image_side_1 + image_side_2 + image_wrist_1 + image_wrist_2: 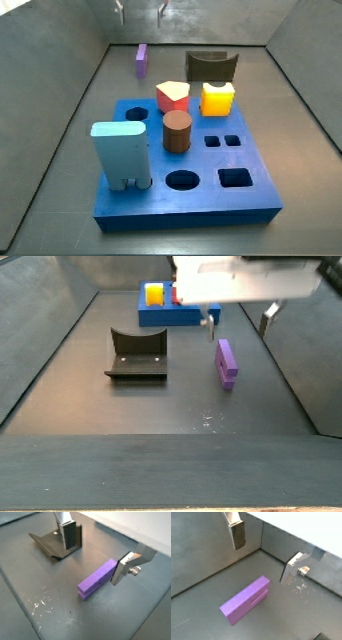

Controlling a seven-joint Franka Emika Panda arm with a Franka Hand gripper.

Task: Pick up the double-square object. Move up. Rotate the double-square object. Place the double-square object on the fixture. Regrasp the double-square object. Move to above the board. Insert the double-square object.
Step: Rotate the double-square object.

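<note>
gripper: hanging above the floor at the far end of the bin from the board, midway point around here [97,551] and here [264,554] in both wrist views. Jaws are spread wide with nothing between them. In a side view [238,318] it's sitting just over the purple piece, not touching it.

fingers: one silver plate [67,533] is showing in front of the fixture, the other one [127,568] is sitting right beside the end of the purple block.

double-square object: lying on its long edge on the grey floor [97,578], [246,599], below the spread fingers and not gripped. In a side view [140,58] it's near the back wall, left of the fixture.

fixture: dark bracket [210,66] standing on the floor [136,353], apart from the purple block, just behind the yellow cube.

board: big blue slab [187,190], well apart from the gripper, carrying a yellow cube [218,98], a red piece [173,95], a brown cylinder [177,131] and a light blue block [120,152].
</note>
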